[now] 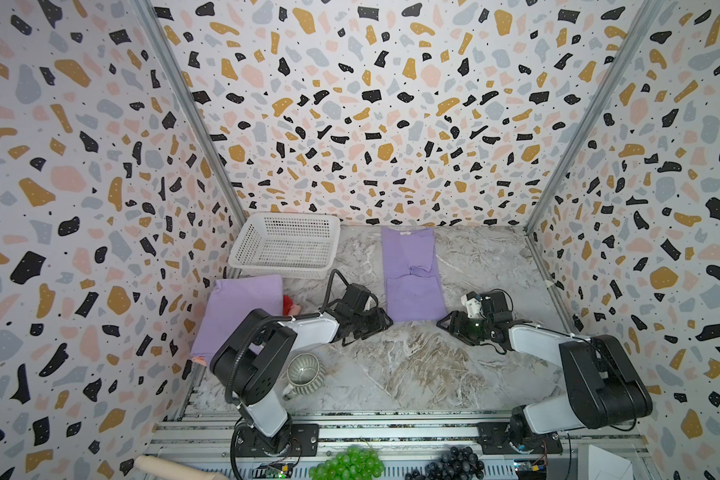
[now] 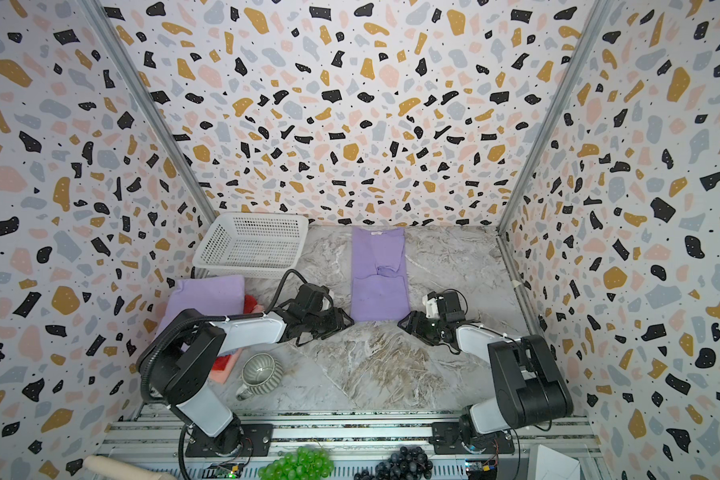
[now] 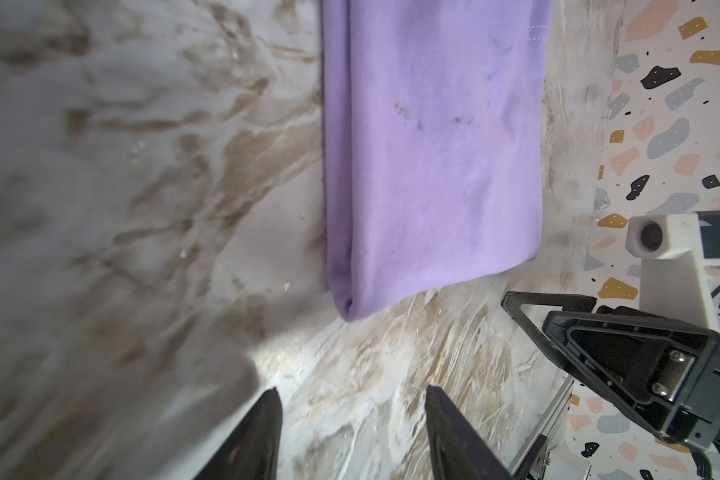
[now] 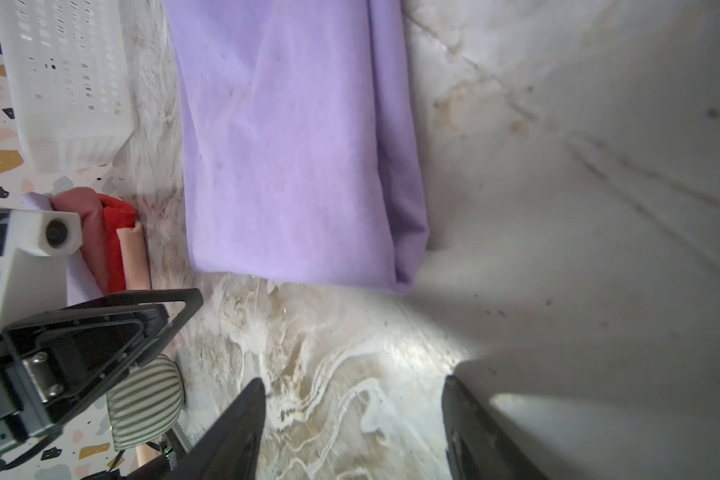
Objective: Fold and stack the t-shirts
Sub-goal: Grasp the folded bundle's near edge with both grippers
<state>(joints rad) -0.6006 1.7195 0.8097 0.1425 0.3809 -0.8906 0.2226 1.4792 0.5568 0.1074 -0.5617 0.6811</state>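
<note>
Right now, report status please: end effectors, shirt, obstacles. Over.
Left end effector open, empty, short of lavender shirt, near hem. Right end effector the same. Shirt folded narrow, flat on table. Nothing between; mug off left.

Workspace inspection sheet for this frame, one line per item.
Surface: marble table, brown-veined, no spills seen.
Job's things: long purple shirt folded into a strip at centre; shirt stack at left, purple on top, red and pink edges beneath.
Clutter: white basket; ribbed mug; green grapes and dark grapes by the front rail.
Grippers: left gripper and right gripper open, empty, near the strip's near corners.
Cables: black hose along the left arm; none on the cloth.
Surroundings: speckled walls on three sides.
</note>
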